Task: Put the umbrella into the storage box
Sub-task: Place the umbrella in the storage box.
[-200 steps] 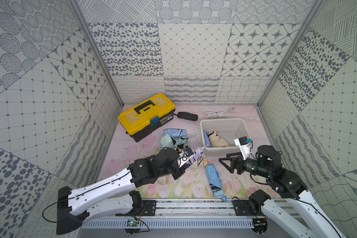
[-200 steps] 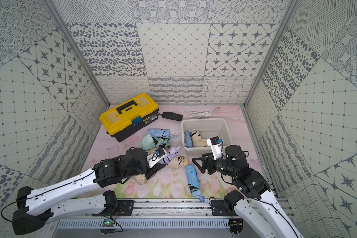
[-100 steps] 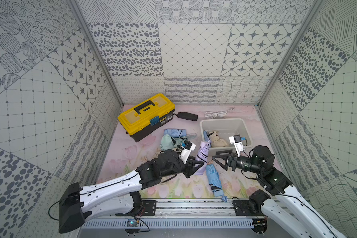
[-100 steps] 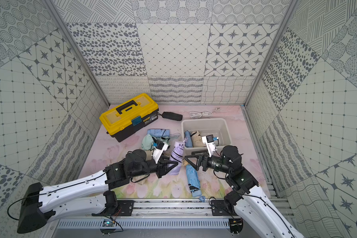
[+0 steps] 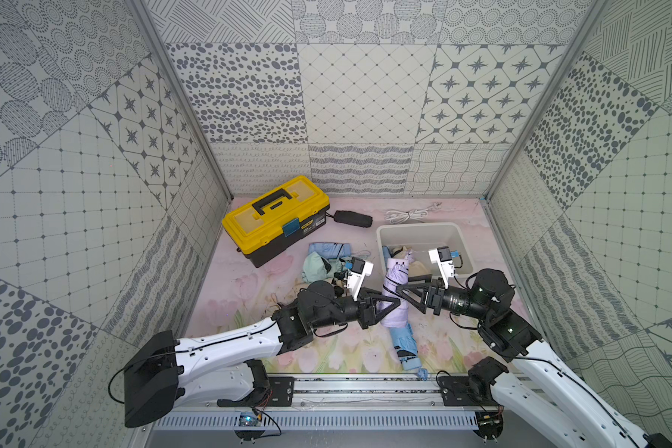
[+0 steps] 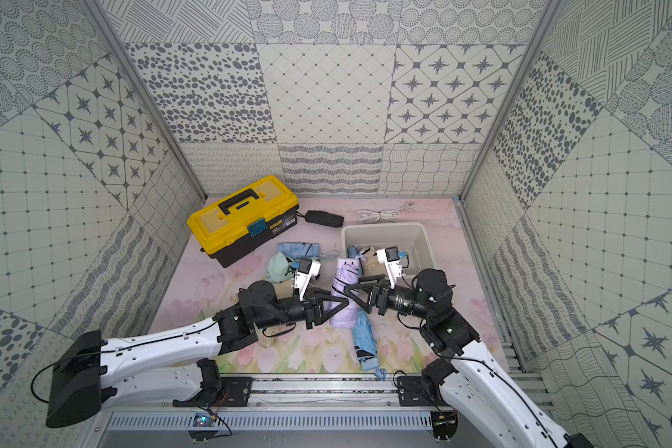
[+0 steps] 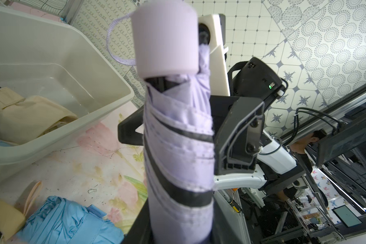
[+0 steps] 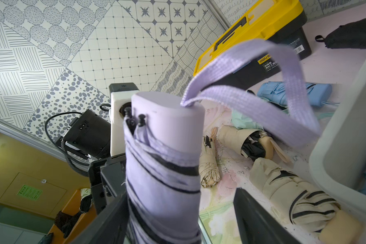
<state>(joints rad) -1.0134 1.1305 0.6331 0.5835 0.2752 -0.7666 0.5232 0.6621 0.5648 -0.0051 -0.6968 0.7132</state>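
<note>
**Lilac umbrella held between both arms just in front of the storage box**

The folded lilac umbrella [image 5: 396, 277] is up off the counter [image 5: 249, 287], just in front of the near corner of the storage box [image 5: 418, 226], and no part of it is inside yet. Its thick handle end with the wrist strap [image 8: 262, 101] points toward the box. The left end effector [image 5: 387, 310] is clenched around the canopy at the end away from the handle. The right end effector [image 5: 402, 287] straddles the canopy nearer the handle with its jaws spread. In the right wrist view one finger [image 8: 114, 202] lies against the fabric and the other finger [image 8: 254, 219] stands apart from it.

Inside the white box lie a beige umbrella [image 7: 30, 114] and, at its left end, a blue one [image 5: 385, 252]. On the counter below the lilac one, a light blue umbrella [image 5: 404, 341] stretches toward the front rail. A pale blue umbrella [image 5: 328, 250] and a mint green one [image 5: 315, 265] lie beside the left wrist camera, and more beige umbrellas [image 8: 241, 139] lie near them. Farther back sit a yellow-lidded toolbox [image 5: 276, 215], a black pouch [image 5: 352, 219] and a coiled white cable [image 5: 408, 213]
</note>
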